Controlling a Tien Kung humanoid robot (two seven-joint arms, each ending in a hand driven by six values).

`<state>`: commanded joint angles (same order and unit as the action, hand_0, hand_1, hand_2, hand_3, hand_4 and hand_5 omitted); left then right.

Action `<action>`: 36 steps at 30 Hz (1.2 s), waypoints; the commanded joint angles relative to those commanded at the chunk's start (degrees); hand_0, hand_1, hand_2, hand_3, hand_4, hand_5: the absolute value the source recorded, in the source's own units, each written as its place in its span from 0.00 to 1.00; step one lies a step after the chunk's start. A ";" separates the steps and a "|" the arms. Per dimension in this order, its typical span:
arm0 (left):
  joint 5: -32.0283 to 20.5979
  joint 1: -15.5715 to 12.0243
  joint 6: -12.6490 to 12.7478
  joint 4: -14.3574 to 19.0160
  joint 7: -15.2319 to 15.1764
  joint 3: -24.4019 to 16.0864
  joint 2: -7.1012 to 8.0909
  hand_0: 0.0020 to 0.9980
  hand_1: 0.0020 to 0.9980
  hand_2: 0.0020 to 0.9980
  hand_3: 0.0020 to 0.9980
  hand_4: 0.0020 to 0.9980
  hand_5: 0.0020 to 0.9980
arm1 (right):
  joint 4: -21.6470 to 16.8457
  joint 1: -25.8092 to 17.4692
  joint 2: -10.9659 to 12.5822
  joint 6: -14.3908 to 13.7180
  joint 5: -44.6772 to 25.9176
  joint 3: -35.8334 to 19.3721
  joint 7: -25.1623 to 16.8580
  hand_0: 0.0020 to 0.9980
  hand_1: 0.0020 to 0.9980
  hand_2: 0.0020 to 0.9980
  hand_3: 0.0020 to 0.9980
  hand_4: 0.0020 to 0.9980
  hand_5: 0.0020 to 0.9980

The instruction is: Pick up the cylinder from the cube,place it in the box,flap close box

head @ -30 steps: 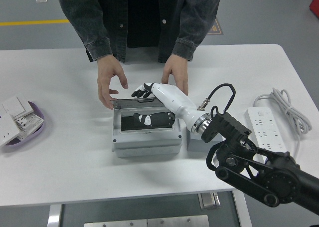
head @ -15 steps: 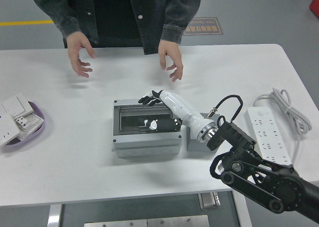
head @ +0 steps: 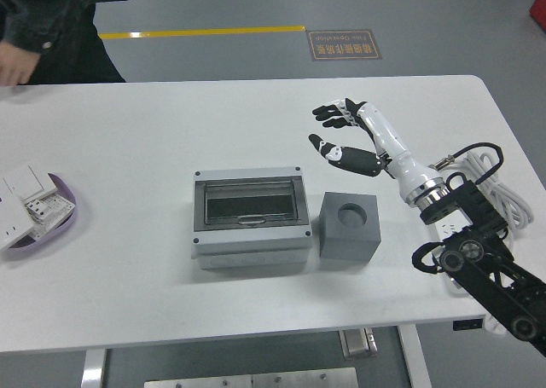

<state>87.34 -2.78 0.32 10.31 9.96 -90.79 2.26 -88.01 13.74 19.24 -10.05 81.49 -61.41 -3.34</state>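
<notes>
Your right hand (head: 363, 136) hovers above the tabletop (head: 128, 269), fingers (head: 328, 112) loosely spread and empty. The box (head: 250, 217) sits shut beside the cube (head: 349, 225); the cylinder is hidden.

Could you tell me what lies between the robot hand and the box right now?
In the head view, the grey cube sits beside the box on that side; between the cube and the raised robot hand there is only bare white table.
</notes>
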 joint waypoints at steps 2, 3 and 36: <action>-0.19 -0.03 0.01 0.00 -0.01 0.15 -0.08 0.59 0.61 0.61 0.63 0.65 0.16 | 2.44 -0.94 -0.72 1.16 -3.91 -2.26 -3.12 0.69 0.65 0.66 0.66 0.69 0.29; -0.21 -0.03 0.01 0.00 0.00 0.18 -0.13 0.59 0.61 0.61 0.63 0.65 0.16 | 3.84 -1.47 -1.19 1.40 -6.05 -3.43 -4.93 0.69 0.65 0.66 0.66 0.70 0.27; -0.55 0.18 -0.01 0.00 0.24 1.17 1.63 0.59 0.61 0.61 0.63 0.65 0.16 | 9.10 -6.40 -5.55 -0.63 -19.85 -5.50 -19.46 0.69 0.64 0.61 0.63 0.73 0.08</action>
<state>86.79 -2.60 0.31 10.31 10.20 -89.63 3.89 -78.91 7.34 13.69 -10.68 61.64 -66.90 -22.80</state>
